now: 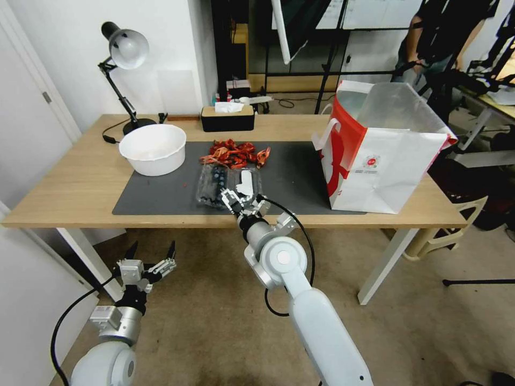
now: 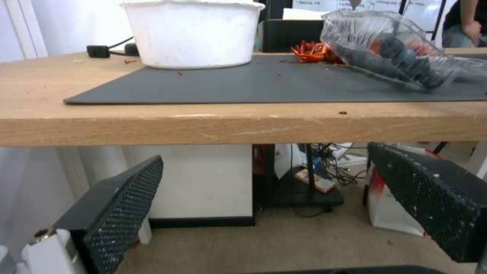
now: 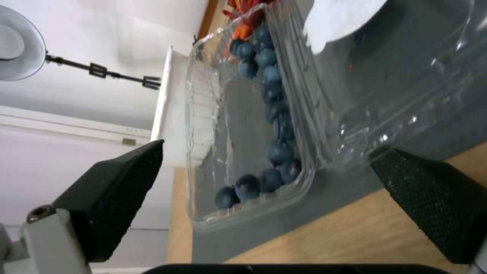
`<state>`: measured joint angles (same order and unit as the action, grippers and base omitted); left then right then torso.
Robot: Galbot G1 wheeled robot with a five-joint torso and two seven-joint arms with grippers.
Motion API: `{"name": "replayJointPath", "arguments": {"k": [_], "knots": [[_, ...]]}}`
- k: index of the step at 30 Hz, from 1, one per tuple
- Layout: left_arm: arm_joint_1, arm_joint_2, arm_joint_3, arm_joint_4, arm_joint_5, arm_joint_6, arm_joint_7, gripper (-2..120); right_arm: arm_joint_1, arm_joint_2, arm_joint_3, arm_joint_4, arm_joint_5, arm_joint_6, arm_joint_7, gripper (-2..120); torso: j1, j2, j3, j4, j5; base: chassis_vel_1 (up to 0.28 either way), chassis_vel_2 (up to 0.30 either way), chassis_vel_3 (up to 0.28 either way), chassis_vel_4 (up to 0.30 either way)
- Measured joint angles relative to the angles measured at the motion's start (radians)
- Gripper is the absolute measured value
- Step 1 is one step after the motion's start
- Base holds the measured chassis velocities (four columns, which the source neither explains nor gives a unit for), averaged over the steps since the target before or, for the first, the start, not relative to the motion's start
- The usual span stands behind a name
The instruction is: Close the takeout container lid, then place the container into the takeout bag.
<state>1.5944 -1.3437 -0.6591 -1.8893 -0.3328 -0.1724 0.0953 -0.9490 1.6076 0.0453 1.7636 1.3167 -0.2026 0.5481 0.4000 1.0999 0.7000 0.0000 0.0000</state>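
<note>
The takeout container (image 1: 214,183) lies open on the grey mat (image 1: 155,198), with blueberries in its left half (image 3: 253,125). Its lid (image 1: 248,185), the half with a white sticker (image 3: 345,19), lies flat to the right of the berries. My right gripper (image 1: 236,200) is open at the container's near end, one finger (image 3: 121,190) outside the berry half and the other (image 3: 431,201) by the lid's corner. The takeout bag (image 1: 386,155) stands open on the table's right side. My left gripper (image 1: 151,258) hangs open below the table's front edge (image 2: 243,129), with nothing in it.
A white bowl (image 1: 153,149) stands left of the container, a pile of red wrappers (image 1: 236,154) just behind it. A black tissue box (image 1: 227,118) and a desk lamp (image 1: 126,51) are at the back. Bare mat lies between container and bag.
</note>
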Motion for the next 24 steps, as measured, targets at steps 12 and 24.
{"name": "replayJointPath", "arguments": {"k": [12, 24], "knots": [[0.001, -0.002, 0.001, 0.002, 0.001, -0.003, -0.001, 100, 0.02, 0.0, 0.004, 0.032, -0.074, 0.016, -0.004, 100, 0.0, 0.0, 0.0, -0.0001, 0.0, 0.0, 0.0, 0.0, 0.0], [0.009, -0.006, 0.002, 0.002, 0.007, -0.01, -0.002, 100, 0.075, 0.0, 0.011, 0.024, -0.254, 0.023, -0.068, 100, 0.0, 0.0, 0.0, 0.0, 0.0, 0.0, 0.0, 0.0, 0.0]]}}
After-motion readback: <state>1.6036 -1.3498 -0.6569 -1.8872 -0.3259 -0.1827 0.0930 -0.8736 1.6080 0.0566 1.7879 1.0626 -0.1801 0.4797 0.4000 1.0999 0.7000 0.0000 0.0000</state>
